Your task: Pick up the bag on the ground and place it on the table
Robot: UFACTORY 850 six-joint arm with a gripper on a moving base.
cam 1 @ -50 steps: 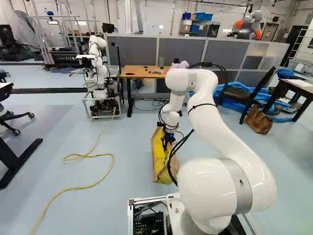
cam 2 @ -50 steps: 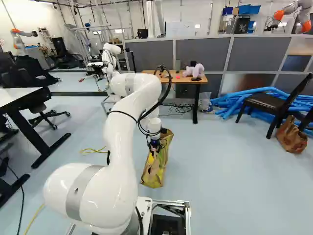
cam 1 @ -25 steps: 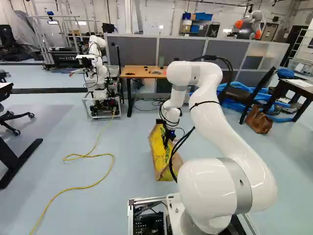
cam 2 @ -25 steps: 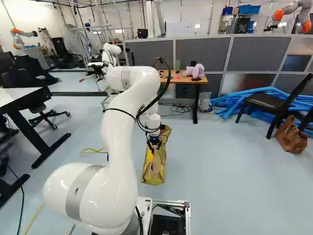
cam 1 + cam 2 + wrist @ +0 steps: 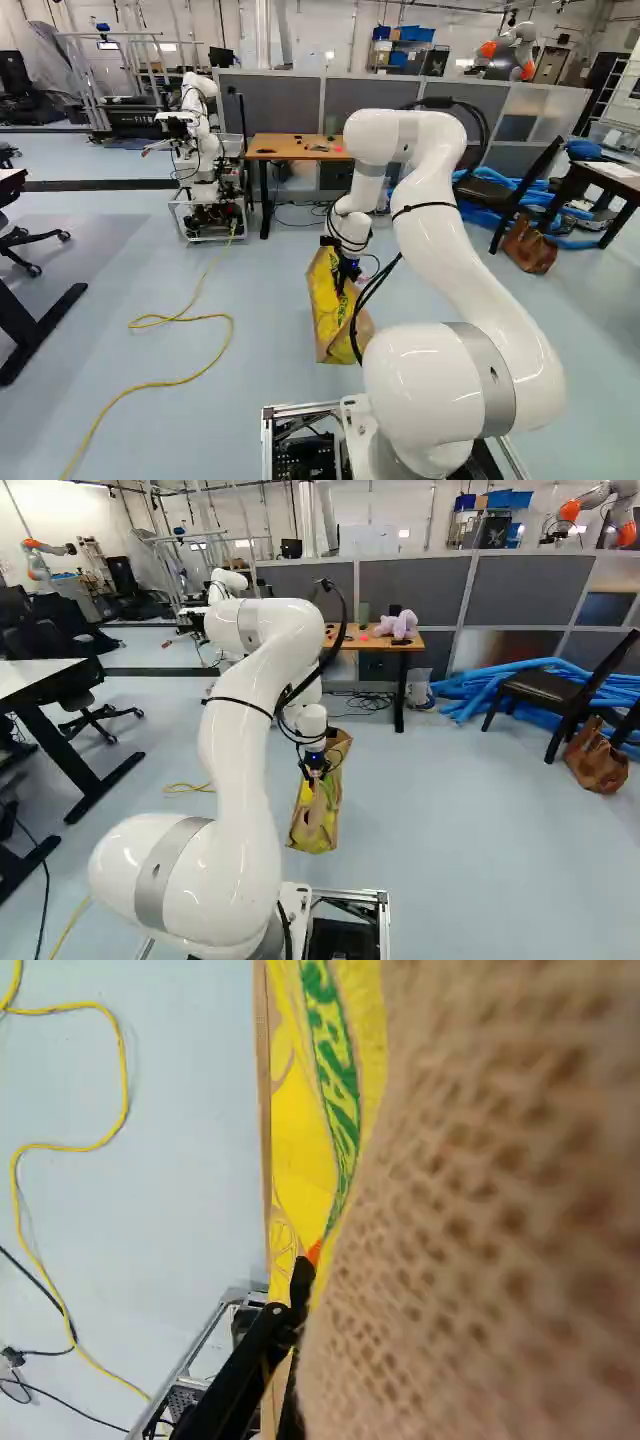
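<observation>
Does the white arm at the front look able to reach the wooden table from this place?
Probably not without driving closer: the way looks free, but some floor separates the arm from the table.

A yellow bag (image 5: 326, 308) hangs tilted before the table (image 5: 288, 144).

The bag (image 5: 303, 1160) is yellow, with a green patterned stripe and tan edging. The left cord (image 5: 160, 384) is yellow, the far table (image 5: 285, 147) orange-brown, the far-right tubes (image 5: 470, 687) bright blue.

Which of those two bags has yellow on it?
The patterned bag at the end effector; the brown bag beside the black chair shows no yellow.
</observation>
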